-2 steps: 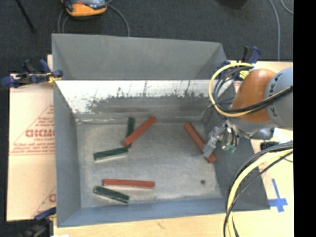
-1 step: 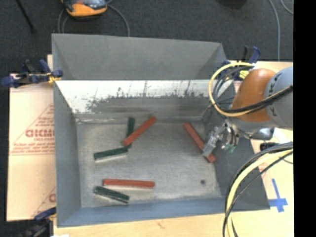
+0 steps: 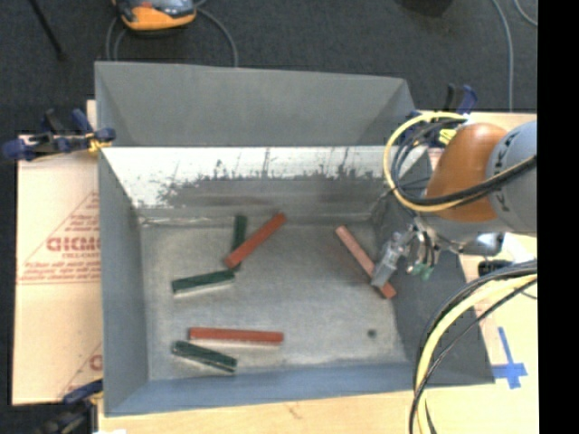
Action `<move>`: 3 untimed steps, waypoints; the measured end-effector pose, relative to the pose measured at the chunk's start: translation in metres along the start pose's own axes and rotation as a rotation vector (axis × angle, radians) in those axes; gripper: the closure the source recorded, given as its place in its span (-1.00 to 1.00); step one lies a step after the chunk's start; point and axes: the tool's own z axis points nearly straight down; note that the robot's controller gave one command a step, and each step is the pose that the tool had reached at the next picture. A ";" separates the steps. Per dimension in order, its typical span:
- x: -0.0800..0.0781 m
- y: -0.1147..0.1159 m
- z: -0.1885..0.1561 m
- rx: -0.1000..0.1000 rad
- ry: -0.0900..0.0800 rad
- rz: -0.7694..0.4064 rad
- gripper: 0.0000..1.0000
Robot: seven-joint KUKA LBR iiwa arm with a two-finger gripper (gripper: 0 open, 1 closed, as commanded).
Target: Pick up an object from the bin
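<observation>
My gripper hangs low at the right side of the bin, close to the right wall. It is right over the lower end of a salmon-red flat stick. This stick lies slantwise from upper left to lower right on the bin floor. Its lower tip pokes out just below the gripper. Whether the gripper touches the stick I cannot tell.
Several more sticks lie to the left: an orange-red one crossing a dark green one, a green one, a red one and a dark green one near the front wall. The arm's orange cover and yellow cables hang over the right rim.
</observation>
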 end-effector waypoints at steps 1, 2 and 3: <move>-0.001 -0.001 -0.014 0.003 -0.004 -0.009 1.00; -0.001 -0.002 -0.026 0.005 -0.004 -0.005 1.00; -0.002 -0.002 -0.041 0.005 -0.006 -0.006 1.00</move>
